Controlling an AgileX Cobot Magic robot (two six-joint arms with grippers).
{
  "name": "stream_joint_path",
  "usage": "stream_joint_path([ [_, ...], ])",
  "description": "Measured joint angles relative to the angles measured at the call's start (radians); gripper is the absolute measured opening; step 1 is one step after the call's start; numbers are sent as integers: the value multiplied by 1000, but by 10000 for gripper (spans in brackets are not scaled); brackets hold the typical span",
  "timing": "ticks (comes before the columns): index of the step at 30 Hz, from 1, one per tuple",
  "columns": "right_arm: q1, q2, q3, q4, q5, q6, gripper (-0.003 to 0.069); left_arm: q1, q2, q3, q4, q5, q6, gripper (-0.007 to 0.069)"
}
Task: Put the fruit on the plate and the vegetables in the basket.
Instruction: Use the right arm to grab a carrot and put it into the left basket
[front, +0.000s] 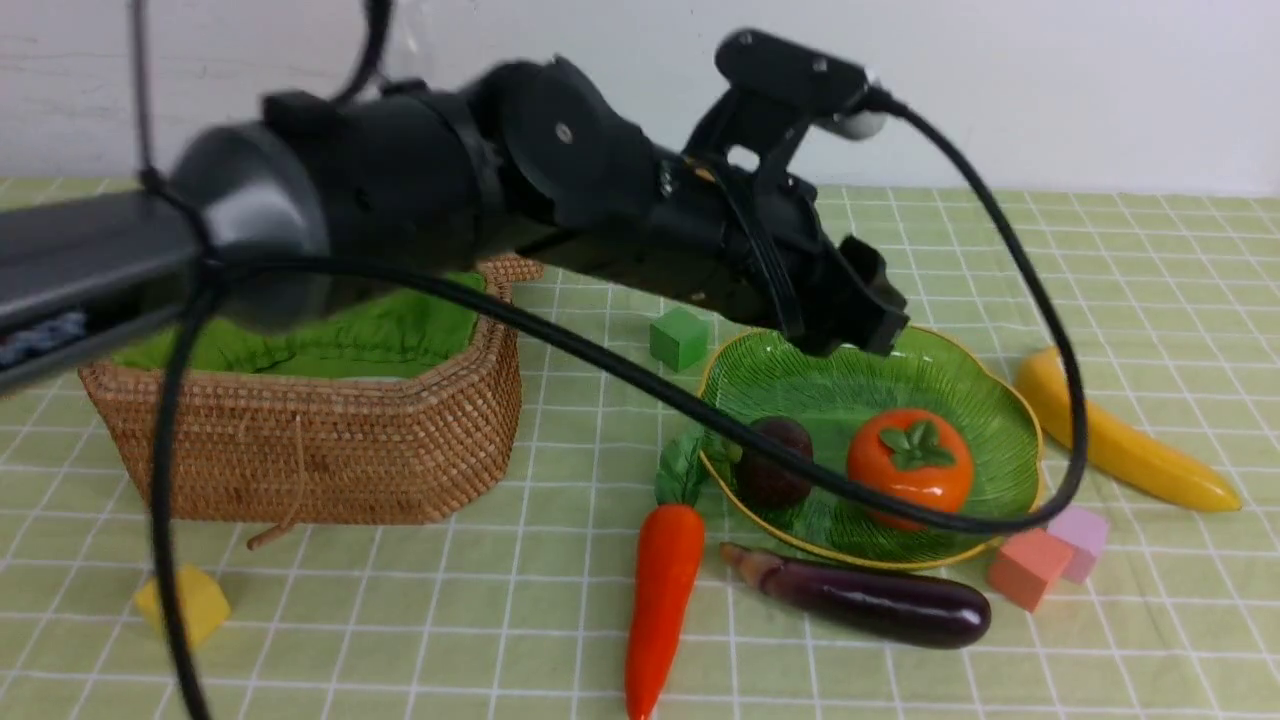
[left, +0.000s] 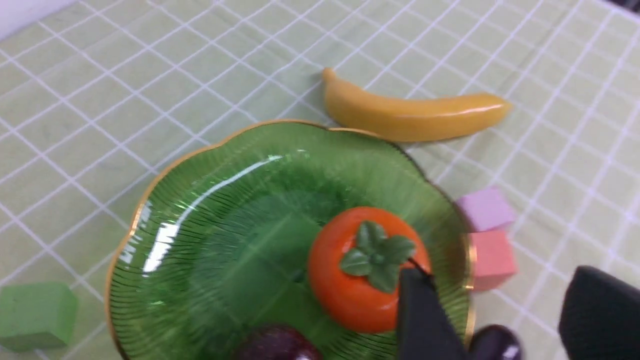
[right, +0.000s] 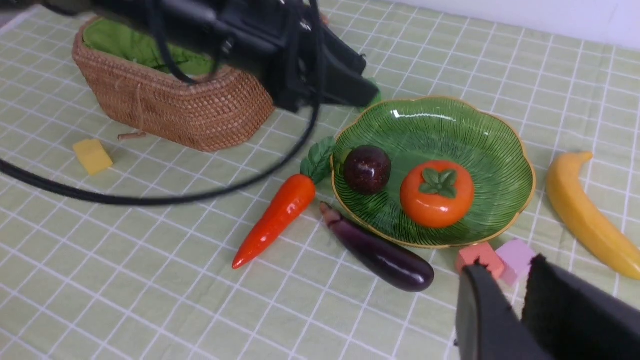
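White grid lines cross the pale green cloth (front: 1100, 250). The translucent green plate (front: 830, 385) is ribbed and rimmed in gold. The orange persimmon (front: 910, 475) wears a green calyx; the mangosteen (front: 775, 460) is dark maroon, the banana (front: 1125, 445) yellow, the carrot (front: 660, 590) orange with green leaves, the eggplant (front: 880, 603) glossy purple. The tan woven basket (front: 330, 440) is lined bright green.

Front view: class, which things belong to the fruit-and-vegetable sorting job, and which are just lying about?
Job: banana, persimmon, mangosteen, carrot, eggplant, plate, basket.
Lying about: green cube, yellow cube, pink cube, coral cube.
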Motion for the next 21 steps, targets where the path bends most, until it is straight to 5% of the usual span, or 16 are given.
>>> stream_joint_path([
  [2,0,11,0,0,7,0,145,0,-84,0,49,88,-92,108],
  [5,0,50,0,2,35,0,145,0,-208,4,128,189,-199,-13],
  [13,0,188,0,48,67,0,139,0,-571,197,277,267,-393,-13],
  [21,0,390,0,150,36,0,51,0,-982,534,297,281,-467,-13],
])
